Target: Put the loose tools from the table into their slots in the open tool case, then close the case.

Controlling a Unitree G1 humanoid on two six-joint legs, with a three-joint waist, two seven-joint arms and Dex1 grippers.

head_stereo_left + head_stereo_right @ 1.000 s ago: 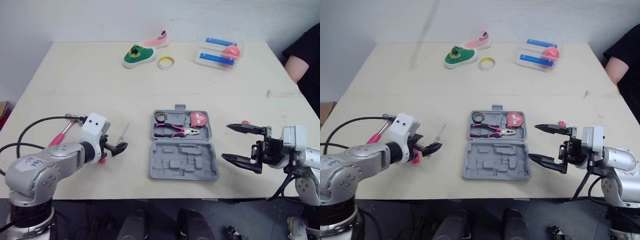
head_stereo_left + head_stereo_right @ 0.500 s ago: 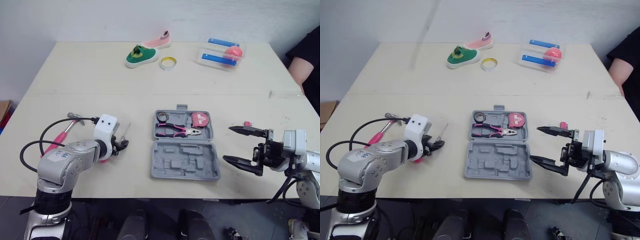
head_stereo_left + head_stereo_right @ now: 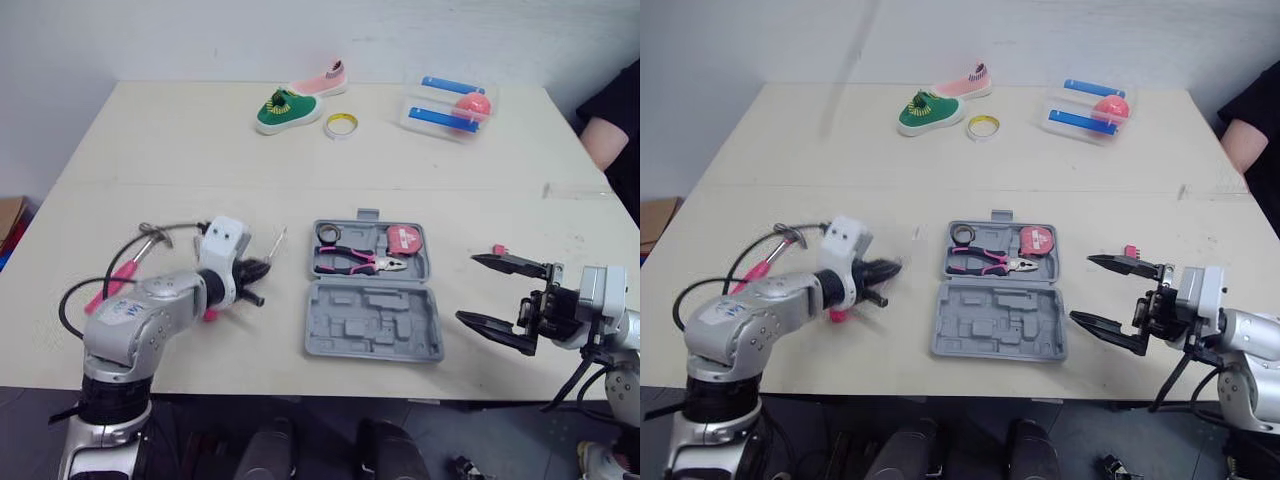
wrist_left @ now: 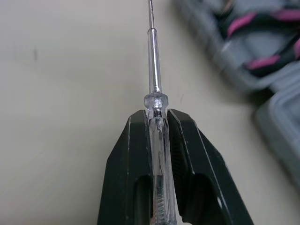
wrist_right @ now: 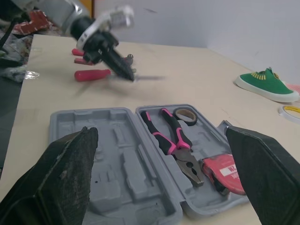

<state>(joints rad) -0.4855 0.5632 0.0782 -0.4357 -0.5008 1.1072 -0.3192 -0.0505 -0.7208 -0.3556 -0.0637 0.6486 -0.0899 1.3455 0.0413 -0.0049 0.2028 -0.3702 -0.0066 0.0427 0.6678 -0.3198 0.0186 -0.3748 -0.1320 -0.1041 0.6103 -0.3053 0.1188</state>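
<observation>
Workbench scene: the left gripper [image 4: 157, 116] is clamped on the clear handle of a screwdriver [image 4: 153, 70]. Both black fingers [image 4: 133, 145] press against it, and the metal shaft juts straight out past the fingertips. The open tool case [image 3: 372, 335] lies on the table [image 3: 180, 150] near the tip, ahead of it and off to one side. Pink-handled pliers [image 3: 352, 262], a red tape measure [image 3: 405, 240] and a small roll of tape [image 3: 325, 233] sit in its slots. Across the case, the right gripper [image 3: 505, 298] faces it with fingers spread wide, gripping nothing. A small pink piece [image 3: 497, 249] lies just beside one finger. Behind the left gripper, away from the case, lies a pink-handled hammer [image 3: 125, 278]. Well beyond both grippers are a green shoe [image 3: 287, 110], a pink shoe [image 3: 322, 80], a yellow ring of tape [image 3: 341, 124] and a clear box [image 3: 447, 103]. A person's dark sleeve [image 3: 615, 105] shows beyond the right gripper.
</observation>
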